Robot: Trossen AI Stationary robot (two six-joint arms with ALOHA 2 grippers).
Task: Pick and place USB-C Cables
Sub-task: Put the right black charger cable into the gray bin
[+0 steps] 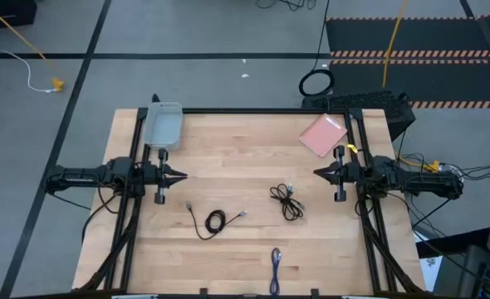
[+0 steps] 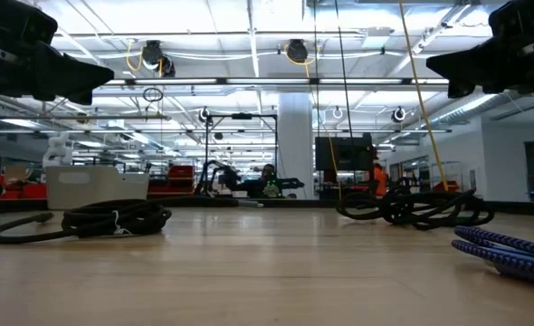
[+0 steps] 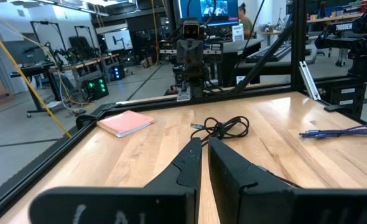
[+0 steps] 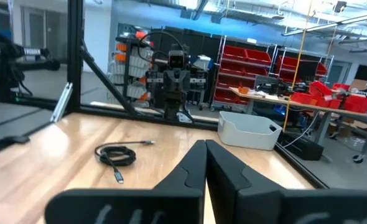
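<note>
The wooden counter (image 1: 253, 166) is pretty open in the middle, only the two black cables sit between the two arms. Up at the 11 o'clock corner there's a light grey bin (image 1: 164, 126), and over at 1 o'clock a pink flat square (image 1: 322, 134), both well apart from the cables.

Left pincer (image 1: 181, 174) hangs over the 9 o'clock edge, fingers slightly apart, holding nothing. Right pincer (image 1: 319, 173) mirrors it at 3 o'clock, closed and also empty.

One black USB-C cable (image 1: 213, 220) lies in a loose coil around 7 o'clock of center. The other black USB-C cable (image 1: 287, 202) is at roughly 4 o'clock of center, nearer the right arm. The blue-purple USB-C cable (image 1: 276, 264) lies folded up in a narrow bundle near the 6 o'clock edge.

In the low view the blue-purple one is cut off at the frame edge, and both arms only show as dark shapes in the top corners. Connector ends are too small to make out well.
</note>
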